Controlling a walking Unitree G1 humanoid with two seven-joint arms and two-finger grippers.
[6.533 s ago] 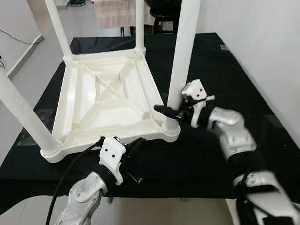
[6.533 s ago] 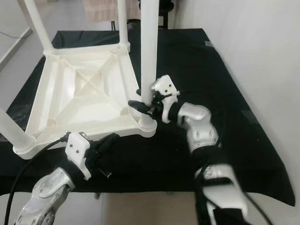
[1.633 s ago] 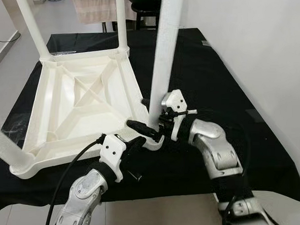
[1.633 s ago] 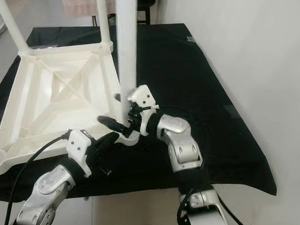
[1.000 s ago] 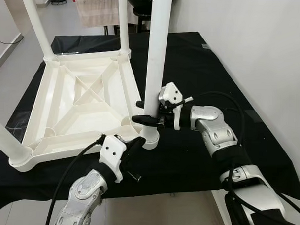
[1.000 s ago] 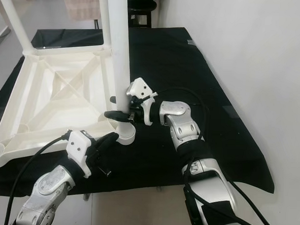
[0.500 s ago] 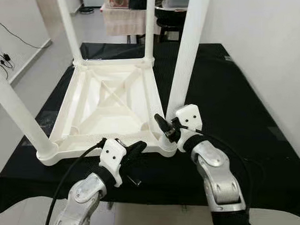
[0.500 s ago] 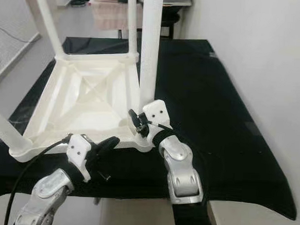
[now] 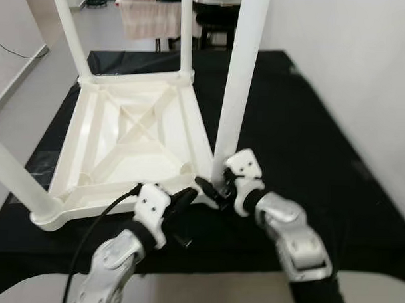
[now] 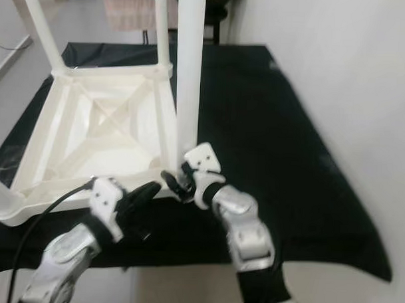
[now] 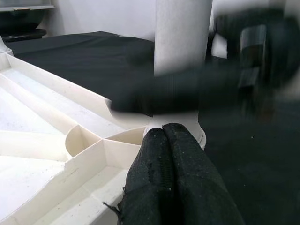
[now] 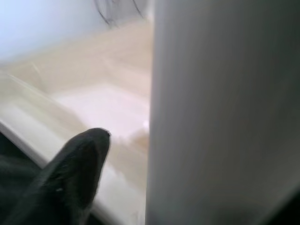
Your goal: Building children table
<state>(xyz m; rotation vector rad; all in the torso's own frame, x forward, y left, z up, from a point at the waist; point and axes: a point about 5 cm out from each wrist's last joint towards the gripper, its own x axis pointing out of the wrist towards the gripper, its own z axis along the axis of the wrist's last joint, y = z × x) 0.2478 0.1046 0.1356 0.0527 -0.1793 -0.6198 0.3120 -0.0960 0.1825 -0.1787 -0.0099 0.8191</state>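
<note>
Children's table: white plastic, inverted on black cloth, underside ribs facing up in a cross pattern. Four white legs upright at the corners: far-left leg, far-right leg, near-left leg at the cloth's front-left edge, near-right leg rising out of the top of the frame.

Left gripper: low at the front rim of the table, just beside the near-right corner socket. Fingers pressed together, nothing between them, tips against the base collar of the near-right leg in the left wrist view. Black cable looped along the left forearm.

Right gripper: at the foot of the near-right leg, approaching from the right, white wrist housing touching or just beside the leg. One black finger beside the leg's surface in the right wrist view; heavy blur, second finger hidden. Jaw state: cannot tell whether clamped on the leg or merely set around it.

Background: pale floor to the left, white wall to the right, a cloth-draped piece of furniture beyond the far edge.
</note>
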